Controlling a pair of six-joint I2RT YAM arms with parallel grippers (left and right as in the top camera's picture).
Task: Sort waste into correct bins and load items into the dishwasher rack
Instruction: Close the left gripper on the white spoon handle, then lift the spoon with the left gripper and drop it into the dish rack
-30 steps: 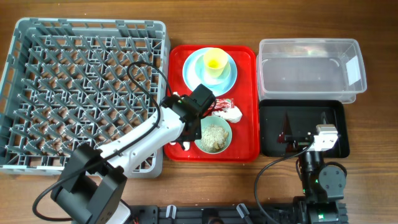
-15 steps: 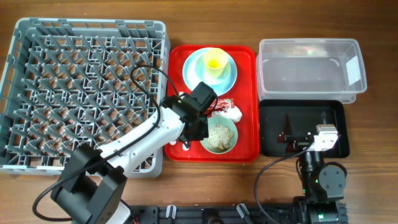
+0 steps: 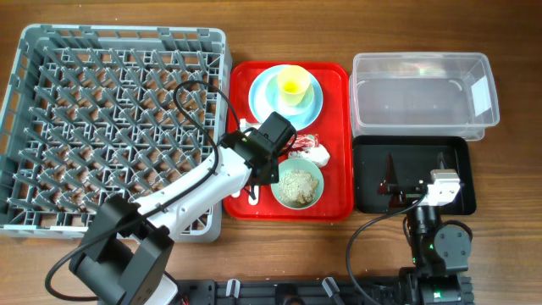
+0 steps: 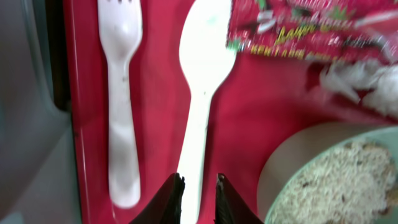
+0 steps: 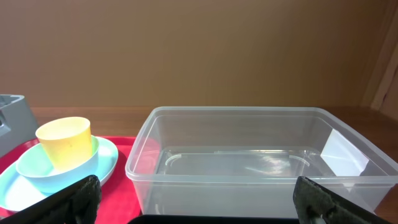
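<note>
My left gripper (image 4: 198, 186) is just above the red tray (image 4: 155, 93), its jaws nearly closed and empty over the handle of the white spoon (image 4: 202, 74), which lies flat. The white fork (image 4: 121, 124) lies just left of it. The red wrapper (image 4: 298, 28) and white napkin (image 4: 360, 87) lie beyond. The pale green bowl (image 4: 336, 180) with rice scraps is to the right. From overhead, my left gripper (image 3: 258, 180) is beside this bowl (image 3: 296, 184). My right gripper (image 5: 196, 199) is wide open and empty over the black tray (image 3: 373, 195), facing the clear tub (image 5: 249, 162).
The yellow cup (image 3: 293, 83) stands in the light blue bowl (image 3: 310, 100) on the blue plate (image 3: 262, 97) at the red tray's far end. The grey dishwasher rack (image 3: 110, 119) is to the left, its edge close to the fork. The clear tub (image 3: 421, 89) is at the back right.
My left gripper shifted slightly along the red tray's near left part and settled over the spoon's handle. The green bowl slid a little to the right. The right arm has not moved.
</note>
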